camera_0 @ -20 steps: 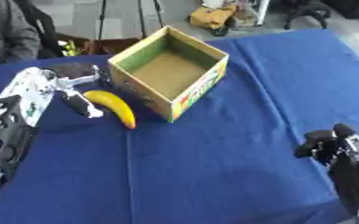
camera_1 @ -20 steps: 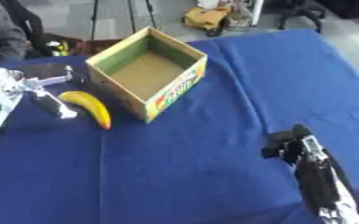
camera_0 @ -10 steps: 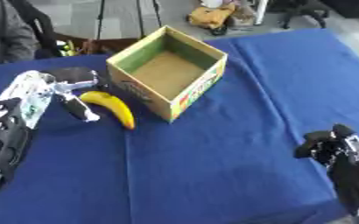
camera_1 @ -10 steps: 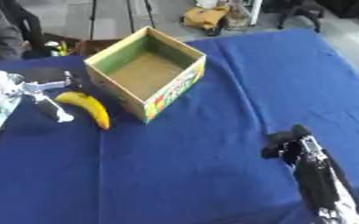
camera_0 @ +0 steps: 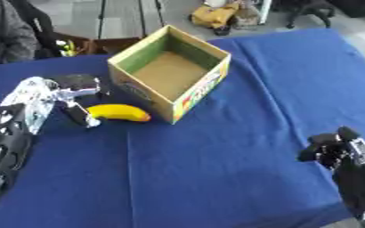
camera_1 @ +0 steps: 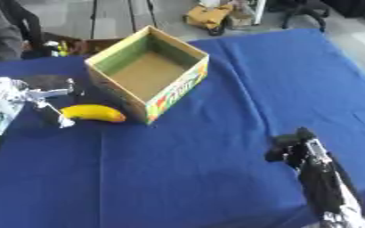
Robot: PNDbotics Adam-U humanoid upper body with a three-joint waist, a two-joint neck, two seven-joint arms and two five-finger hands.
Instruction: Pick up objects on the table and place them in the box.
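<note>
Lying on the blue bench [camera_0: 240, 89], banana [camera_0: 120, 112] at 9 o'clock, just beside the near-left wall of open cardboard box [camera_0: 170, 71]. Reaching in from the left, left hand [camera_0: 49, 95] with fingers spread, one fingertip at the banana's left end, not curled round it. Held in the air at 4 o'clock, right hand [camera_0: 334, 147], fingers curled, holding nothing, well apart from box.

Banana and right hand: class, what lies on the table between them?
Only bare blue tablecloth lies between the banana and the right hand, as the left eye view shows.
</note>
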